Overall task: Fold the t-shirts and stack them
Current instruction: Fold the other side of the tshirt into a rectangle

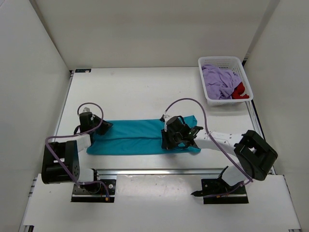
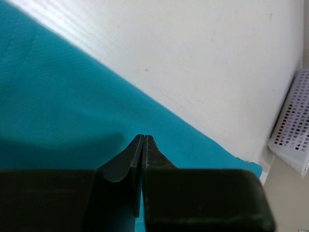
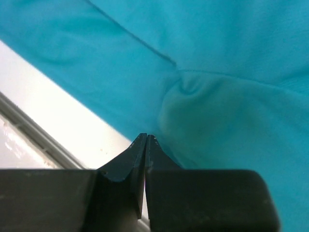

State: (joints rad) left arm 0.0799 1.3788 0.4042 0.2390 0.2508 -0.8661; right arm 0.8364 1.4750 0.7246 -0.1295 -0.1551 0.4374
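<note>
Teal t-shirt (image 1: pixel 135 137) folded to long strip, flat on bench (image 1: pixel 135 92). Left claw (image 2: pixel 145 140) closed at left end, hold unclear. Right claw (image 3: pixel 146 140) closed, apparently pinching puckered cloth. Crosswise fold pending. Lavender t-shirt (image 1: pixel 217 79), red t-shirt (image 1: pixel 240 90) in basket (image 1: pixel 241 65), unfolded.

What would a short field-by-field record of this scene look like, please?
teal t-shirt: folded into a long strip, flat on the table
lavender t-shirt: crumpled in the white lattice basket
red t-shirt: same basket, mostly hidden beside the lavender one
left end effector: shut, at the strip's left end
right end effector: shut, apparently pinching puckered cloth at the strip's near edge
</note>
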